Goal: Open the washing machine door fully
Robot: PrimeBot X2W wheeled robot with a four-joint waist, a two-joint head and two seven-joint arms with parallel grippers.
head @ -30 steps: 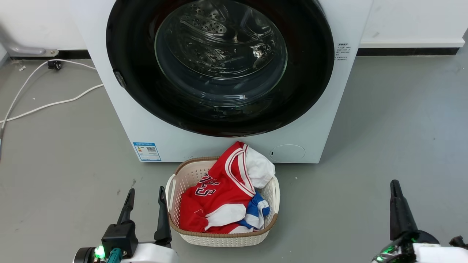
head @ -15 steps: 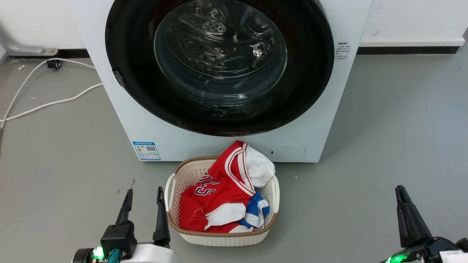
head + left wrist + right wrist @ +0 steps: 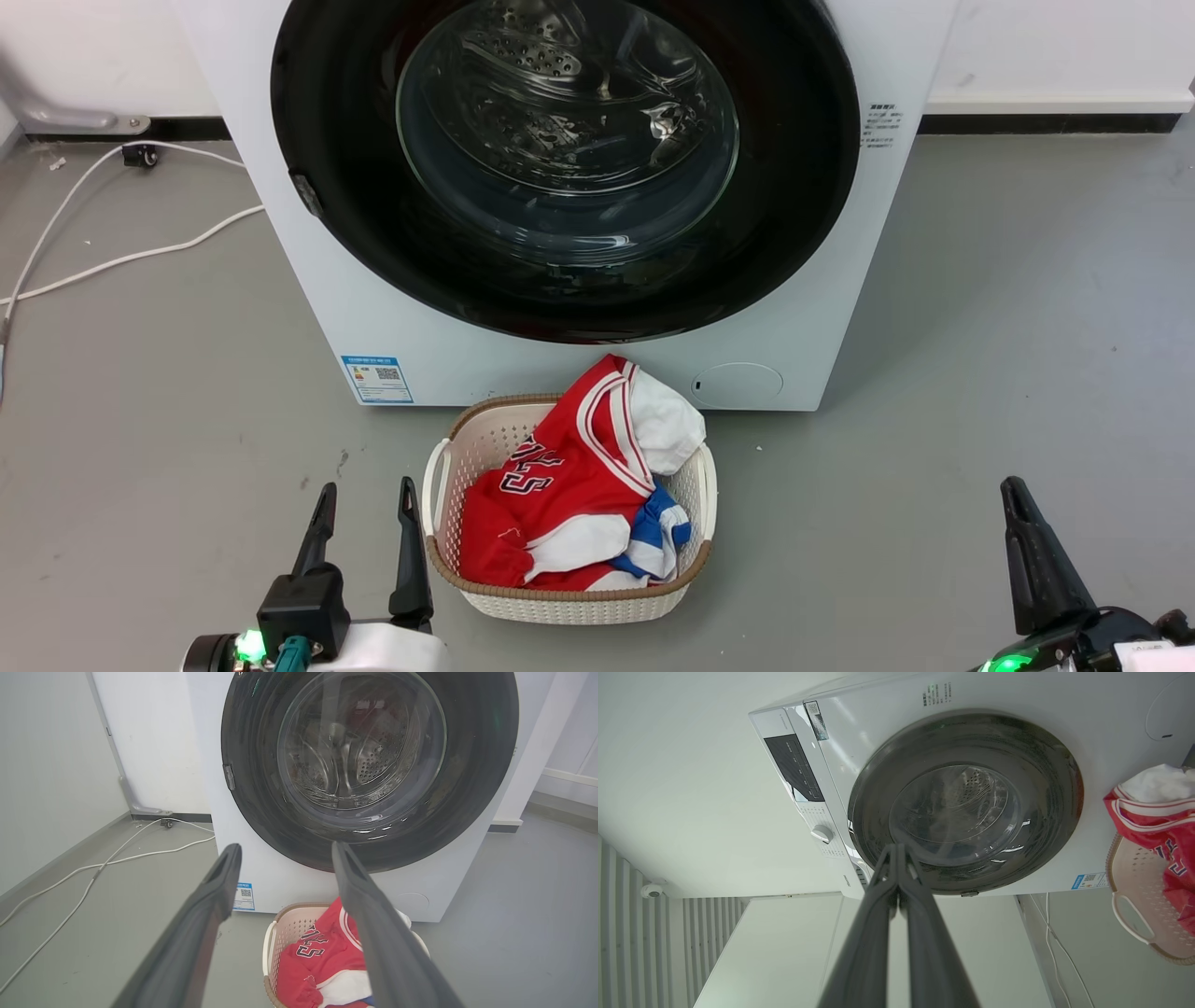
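door [image 3: 565,159] closed; l gripper [image 3: 367,485] spread, r gripper [image 3: 1013,492] pinched.

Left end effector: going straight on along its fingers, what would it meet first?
Most likely the washing machine door, near its lower black rim: in the left wrist view the open left end effector frames that rim. Depth is unclear; it could instead reach the white front of the washing machine just below.
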